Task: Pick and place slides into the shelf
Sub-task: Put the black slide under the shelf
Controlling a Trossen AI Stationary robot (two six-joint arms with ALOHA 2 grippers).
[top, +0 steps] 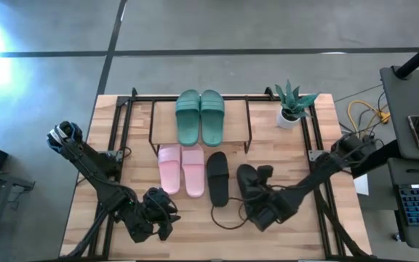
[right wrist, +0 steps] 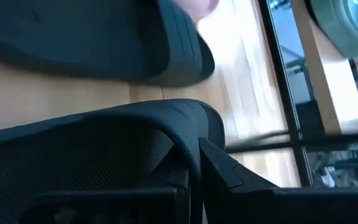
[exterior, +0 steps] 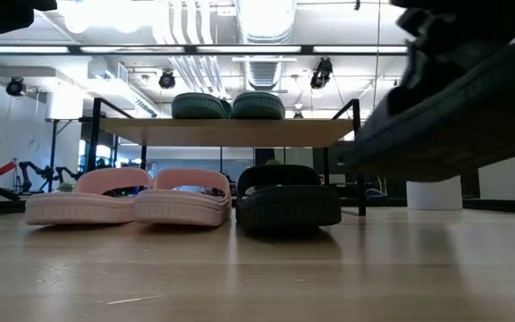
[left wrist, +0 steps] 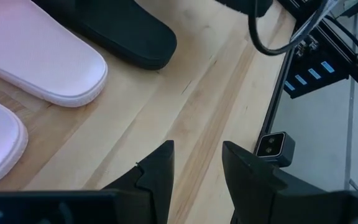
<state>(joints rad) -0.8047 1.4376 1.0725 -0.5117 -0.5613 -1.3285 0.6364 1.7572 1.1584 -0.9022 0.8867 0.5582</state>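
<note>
High view shows the right gripper (top: 262, 207) clenched on a black slide (top: 247, 188), held tilted off the desk (top: 217, 236) just right of the other black slide (top: 217, 178). That one lies flat beside the pink pair (top: 180, 169), in front of the shelf (top: 151, 124). The green pair (top: 201, 116) sits on the shelf's wooden top. The left gripper (top: 167, 218) hovers released over bare desk near the pink slides, fingers (left wrist: 157, 177) parted. A potted plant (top: 292, 104) stands by the shelf
</note>
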